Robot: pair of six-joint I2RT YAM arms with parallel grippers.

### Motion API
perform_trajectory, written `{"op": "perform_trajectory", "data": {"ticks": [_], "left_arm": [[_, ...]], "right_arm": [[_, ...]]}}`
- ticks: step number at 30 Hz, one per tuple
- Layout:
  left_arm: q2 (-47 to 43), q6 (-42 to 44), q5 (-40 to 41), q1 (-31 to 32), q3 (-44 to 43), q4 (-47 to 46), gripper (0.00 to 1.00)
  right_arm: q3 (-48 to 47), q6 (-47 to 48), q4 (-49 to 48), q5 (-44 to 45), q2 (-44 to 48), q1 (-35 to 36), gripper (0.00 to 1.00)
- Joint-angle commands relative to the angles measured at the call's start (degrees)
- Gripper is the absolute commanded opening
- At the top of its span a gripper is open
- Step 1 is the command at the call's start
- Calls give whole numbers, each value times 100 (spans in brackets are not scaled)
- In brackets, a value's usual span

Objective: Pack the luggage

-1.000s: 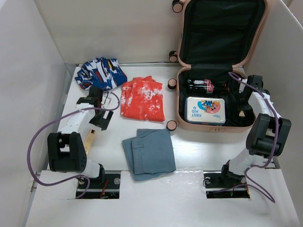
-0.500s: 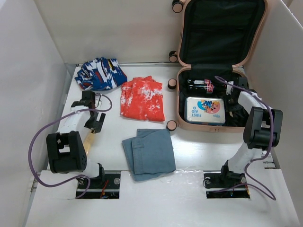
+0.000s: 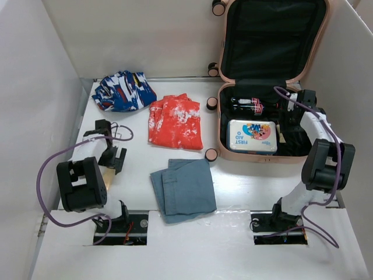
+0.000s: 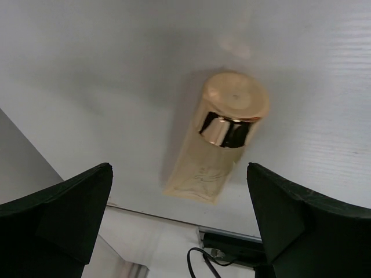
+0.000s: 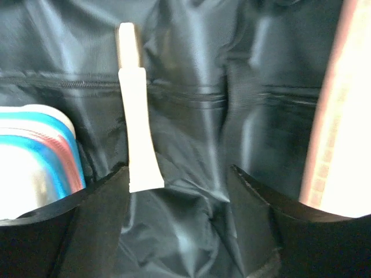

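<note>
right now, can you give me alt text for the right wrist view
A pale tube lies on the black lining of the luggage, close by one finger of the open right pincer. A blue-and-white tin shows at the left edge, the peach-pink shell at the right.

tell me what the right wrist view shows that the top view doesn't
Only the right wrist view: the zip seam in the black lining, close up, with the right jaws standing apart on either side. Only the top view: the orange shirt, jeans, blue shirt and bottles. Both: the white tube, the tin and the luggage's pink shell.
</note>
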State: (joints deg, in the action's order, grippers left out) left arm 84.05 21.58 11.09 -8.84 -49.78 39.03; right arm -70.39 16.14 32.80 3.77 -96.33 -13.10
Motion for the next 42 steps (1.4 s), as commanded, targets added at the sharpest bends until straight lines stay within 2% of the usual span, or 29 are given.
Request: {"op": "perform_trajectory", "data": {"ticks": [1, 4, 7, 8, 11, 12, 13, 14, 17, 20, 21, 23, 24, 25, 26, 27, 28, 30, 32, 33, 36, 37, 40, 42], "left_arm": [[189, 205, -230, -320, 213, -8, 100], [322, 267, -545, -373, 337, -79, 100], [454, 267, -775, -373, 337, -298, 91], [454, 267, -775, -373, 337, -299, 73], [586, 267, -924, -373, 399, -361, 44], [586, 328, -1003, -373, 399, -361, 22], [638, 329, -1073, -373, 268, -361, 8], [639, 329, -1074, -373, 171, -308, 0], [587, 180, -1302, -373, -494, -80, 0], [586, 110, -2003, -373, -1382, 411, 0], [586, 109, -2632, -373, -2151, 569, 0], [639, 56, -3399, -373, -2990, 947, 0], [700, -126, -3760, -216, -3794, 1010, 0], [700, -206, -4425, -110, -4168, 1011, 0], [753, -294, -4684, -22, -4502, 1011, 0], [753, -373, -4947, 92, -4793, 906, 0], [675, -531, -5490, 319, -5187, 783, 0], [482, -786, -6028, 505, -5279, 128, 0], [43, -1180, -6678, 725, -4859, -585, 0], [-115, -1783, -6821, 787, -4640, -1485, 0], [-521, -2595, -7269, 971, -4014, -2686, 0], [-521, -3050, -7357, 972, -4013, -3255, 0], [-433, -3703, -7762, 1025, -3943, -4214, 0], [-293, -4170, -7963, 1025, -3943, -4622, 0]], "right_arm": [[-553, -58, 235, 237, 361, -34, 74], [-669, -58, 350, 309, 361, -34, 74], [-722, -111, 403, 309, 554, -34, 74], [-722, -111, 403, 309, 624, -34, 74], [-844, -164, 473, 387, 914, -34, 74], [-949, -164, 543, 440, 993, -34, 74], [-1002, -103, 596, 493, 1168, -34, 74], [-1064, -50, 596, 493, 1257, -34, 74], [-1214, 11, 439, 572, 1712, 79, 74], [-1355, 379, 1, 468, 2178, 579, 75], [-1355, 485, -149, 336, 2285, 764, 78], [-1355, 670, -466, -295, 2434, 1449, 81], [-1355, 732, -850, -550, 2487, 1695, 82], [-1259, 733, -1089, -1240, 2549, 2176, 84], [-1127, 733, -1343, -1595, 2549, 2433, 84], [-1056, 733, -1903, -1895, 2549, 2688, 87], [-1056, 654, -2161, -2167, 2436, 2969, 95], [-1186, 584, -2548, -2835, 2217, 3723, 98], [-1450, 320, -3067, -3449, 1716, 4138, 99], [-1817, 267, -3190, -3653, 1514, 4454, 99], [-2433, -163, -3569, -4171, 645, 4833, 99], [-2845, -286, -3639, -4313, 433, 4887, 99], [-3523, -576, -3762, -4595, -305, 4992, 99], [-3605, -979, -4077, -4657, -657, 4932, 99]]}}
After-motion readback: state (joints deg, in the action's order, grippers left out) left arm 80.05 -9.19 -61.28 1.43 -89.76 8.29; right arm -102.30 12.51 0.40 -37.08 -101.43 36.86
